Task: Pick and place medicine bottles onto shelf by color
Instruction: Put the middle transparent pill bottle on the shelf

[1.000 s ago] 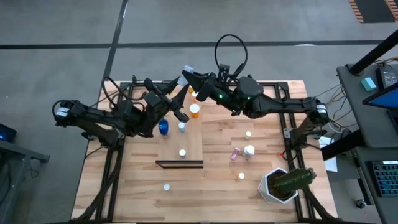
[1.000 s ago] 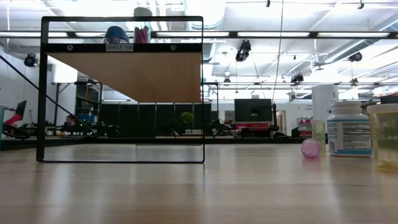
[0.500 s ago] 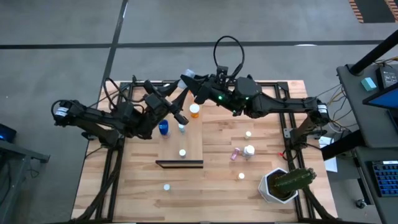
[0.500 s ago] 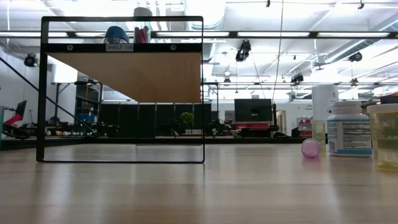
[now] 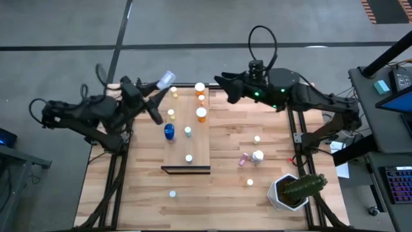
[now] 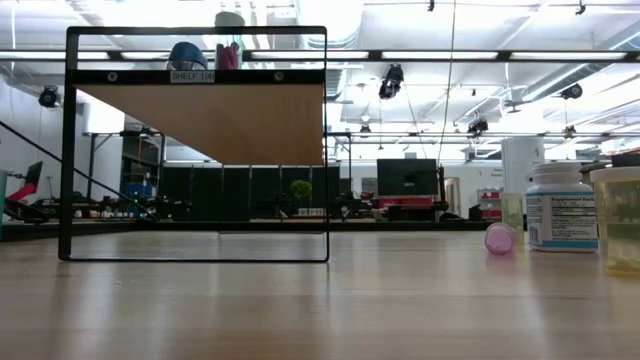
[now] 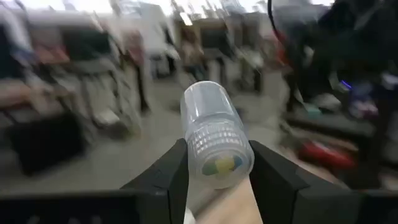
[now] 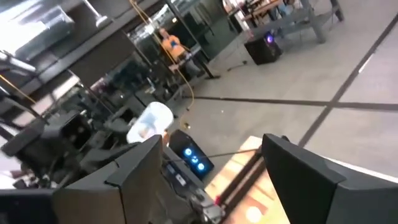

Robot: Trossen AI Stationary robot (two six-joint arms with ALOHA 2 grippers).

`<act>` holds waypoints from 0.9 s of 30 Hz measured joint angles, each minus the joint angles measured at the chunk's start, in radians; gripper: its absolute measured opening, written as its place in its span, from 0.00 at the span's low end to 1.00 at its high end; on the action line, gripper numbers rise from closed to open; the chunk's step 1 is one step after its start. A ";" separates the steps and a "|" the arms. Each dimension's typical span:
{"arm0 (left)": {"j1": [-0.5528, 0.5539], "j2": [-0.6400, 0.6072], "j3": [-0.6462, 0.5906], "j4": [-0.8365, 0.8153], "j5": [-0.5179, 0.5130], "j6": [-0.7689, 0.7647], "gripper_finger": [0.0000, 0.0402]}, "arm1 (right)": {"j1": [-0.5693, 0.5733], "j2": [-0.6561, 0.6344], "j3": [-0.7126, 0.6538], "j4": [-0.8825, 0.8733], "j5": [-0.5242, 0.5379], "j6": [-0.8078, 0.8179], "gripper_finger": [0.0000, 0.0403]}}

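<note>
Bottle first: the left gripper (image 5: 156, 87) is clamped on a clear-whitish medicine bottle (image 5: 166, 79), held in the air at the shelf's (image 5: 201, 154) far left corner. In the left wrist view the bottle (image 7: 214, 134) lies lengthwise between the fingers (image 7: 163, 177), its long axis running on from the gripper. The shelf lies toward the table's middle from it (orange bottles (image 5: 201, 114) crowd the far end, the blue bottle (image 5: 168, 131) and small clear ones (image 5: 188, 131) sit further forward). The left arm is the nearer. The right gripper (image 5: 222, 87) draws back to the right near the far right corner, fingers spread wide and empty.
</note>
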 joint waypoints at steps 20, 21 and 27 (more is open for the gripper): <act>0.602 0.387 0.392 -1.196 0.912 -0.301 0.30 | 0.002 0.069 0.000 -0.221 -0.008 0.059 0.62; 0.610 0.403 0.393 -1.190 0.913 -0.285 0.30 | 0.006 0.072 0.000 -0.229 -0.010 0.066 0.62; 0.648 0.490 0.400 -1.191 0.900 -0.171 0.30 | 0.014 0.090 0.000 -0.276 -0.012 0.078 0.62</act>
